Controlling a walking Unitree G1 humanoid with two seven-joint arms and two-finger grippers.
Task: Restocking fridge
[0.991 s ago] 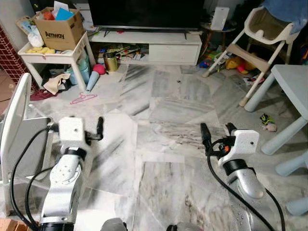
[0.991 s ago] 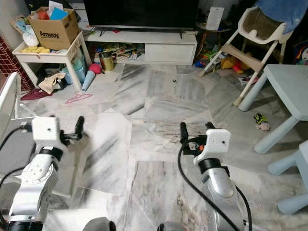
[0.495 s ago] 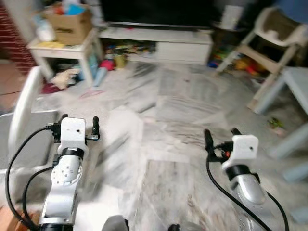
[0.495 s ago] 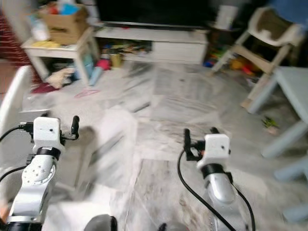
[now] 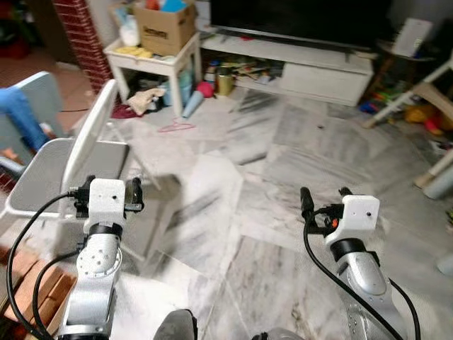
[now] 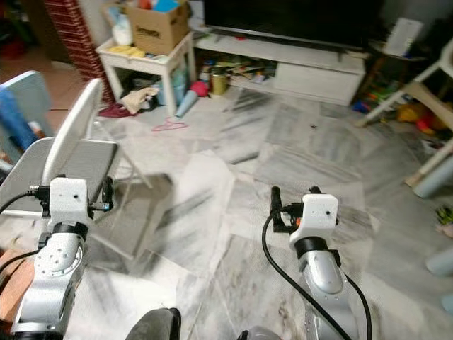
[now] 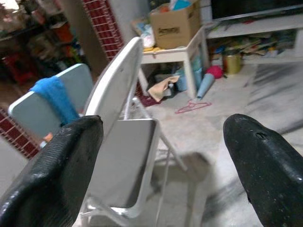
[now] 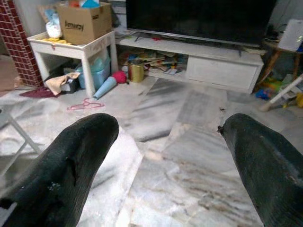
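On the marble floor [image 5: 283,142] of a living room, the robot stands in open space with both arms raised ahead of it and nothing in either grip. The left hand [image 7: 156,156] is spread wide and empty, its fingers [image 7: 57,165] framing a white folding chair [image 5: 85,152] that stands just beside that arm. The right hand [image 8: 165,156] is likewise wide and empty, pointing over bare floor toward a low TV cabinet [image 5: 311,64]. A small white desk [image 5: 152,60] by a red brick wall [image 5: 78,28] carries a cardboard box [image 5: 164,23]; a pink hanger [image 5: 177,127] and loose cloth lie on the floor near it. A second chair with blue fabric [image 5: 25,120] draped on it stands beyond the folding chair. No fridge and no stock for it can be identified here, so I judge the step in hand to be walking to find them, with the task itself barely begun. To do this well, the robot should keep both hands tucked and level, give the folding chair a clear berth on the left, avoid treading on the hanger and cloth, and turn slowly enough that the head cameras stay sharp. The chief risk is the left arm or its trailing cable [image 5: 28,234] catching the chair frame.
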